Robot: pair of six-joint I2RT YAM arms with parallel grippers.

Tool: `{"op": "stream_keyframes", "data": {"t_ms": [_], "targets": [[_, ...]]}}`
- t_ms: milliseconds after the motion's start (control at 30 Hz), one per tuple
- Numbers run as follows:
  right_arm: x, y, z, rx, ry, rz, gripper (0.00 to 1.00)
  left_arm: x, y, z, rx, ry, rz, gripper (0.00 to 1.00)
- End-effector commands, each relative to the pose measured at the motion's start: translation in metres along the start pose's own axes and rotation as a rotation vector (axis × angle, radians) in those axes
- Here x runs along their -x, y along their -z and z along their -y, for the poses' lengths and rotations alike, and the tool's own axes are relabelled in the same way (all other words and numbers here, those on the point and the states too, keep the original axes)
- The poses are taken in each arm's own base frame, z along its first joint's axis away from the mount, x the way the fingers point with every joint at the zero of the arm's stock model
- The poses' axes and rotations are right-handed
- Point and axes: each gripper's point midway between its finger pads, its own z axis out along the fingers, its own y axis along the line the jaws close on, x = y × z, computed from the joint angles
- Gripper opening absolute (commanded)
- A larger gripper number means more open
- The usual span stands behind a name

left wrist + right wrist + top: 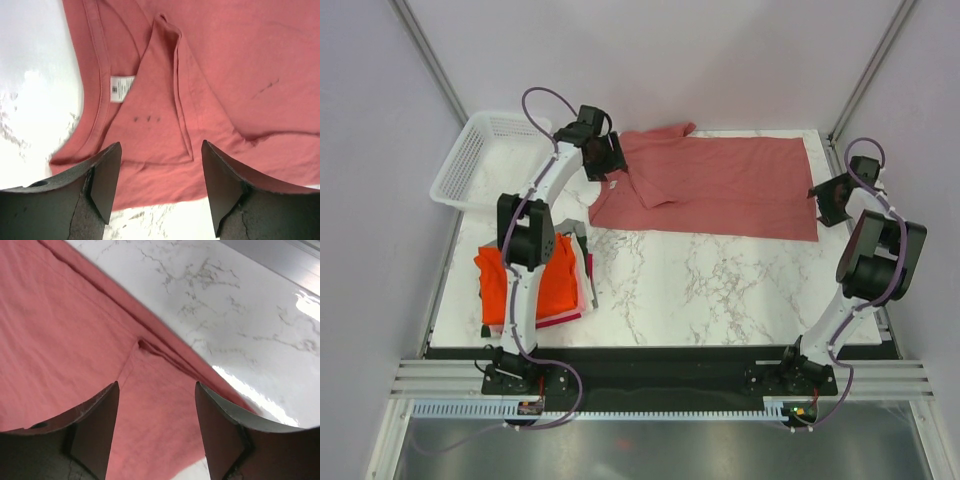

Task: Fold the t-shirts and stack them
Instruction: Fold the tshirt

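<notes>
- Now we see the pink-red t-shirt (720, 185) lying flat at the far side of the worktop (720, 290).
- Our left pincer (608, 158) hangs wide apart over the collar (97, 65), holding nothing.
- Our right pincer (830, 200) gapes over the shirt's other end, empty too.
- We think the cloth is soft, light and floppy, so pinch its edges.
- Folded t-shirts (555, 285) sit near left.

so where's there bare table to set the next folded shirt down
Widest bare marble: the near middle and right, bordered by the spread pinkish-red t-shirt behind, the folded stack on the left and the right arm. The far left is crowded: white basket, left gripper and the shirt's collar sit close together.
</notes>
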Motion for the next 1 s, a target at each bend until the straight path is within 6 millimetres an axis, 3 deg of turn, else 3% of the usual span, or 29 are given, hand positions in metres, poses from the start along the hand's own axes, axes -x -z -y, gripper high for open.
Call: {"op": "stream_keyframes", "data": {"t_ms": [0,33,67,100,133,167,200,300,467,700,967], "targets": [[0.012,0.041,-0.011,0.074,0.026,0.095,0.68,0.009,0.048,0.013,-0.032,-0.060,0.078,0.72],[0.009,0.044,-0.008,0.077,0.026,0.098,0.66,0.009,0.051,0.014,-0.041,-0.061,0.098,0.71],[0.006,0.048,-0.005,0.079,0.026,0.100,0.66,0.013,0.073,0.022,-0.067,-0.063,0.139,0.70],[0.001,0.054,0.001,0.083,0.024,0.105,0.66,-0.008,0.066,0.008,-0.038,-0.045,0.102,0.69],[-0.003,0.056,0.004,0.094,0.021,0.103,0.66,-0.011,0.073,0.008,-0.042,-0.041,0.119,0.69],[-0.009,0.059,0.005,0.119,0.014,0.089,0.65,-0.003,0.091,0.016,-0.076,-0.040,0.184,0.72],[-0.010,0.060,0.003,0.152,0.010,0.098,0.65,-0.020,0.086,0.002,-0.051,-0.023,0.161,0.78],[-0.034,0.059,0.028,0.147,-0.014,0.070,0.65,-0.037,0.096,-0.010,-0.031,-0.001,0.163,0.92],[-0.044,0.048,0.050,0.109,-0.029,0.072,0.64,-0.055,0.104,-0.022,-0.051,0.020,0.200,0.92],[-0.049,0.021,0.058,0.078,-0.074,0.019,0.59,-0.057,0.106,-0.024,-0.053,0.020,0.219,0.92],[-0.042,0.006,0.065,0.035,-0.100,0.059,0.37,-0.061,0.106,-0.034,-0.025,0.092,0.250,0.92]]}}
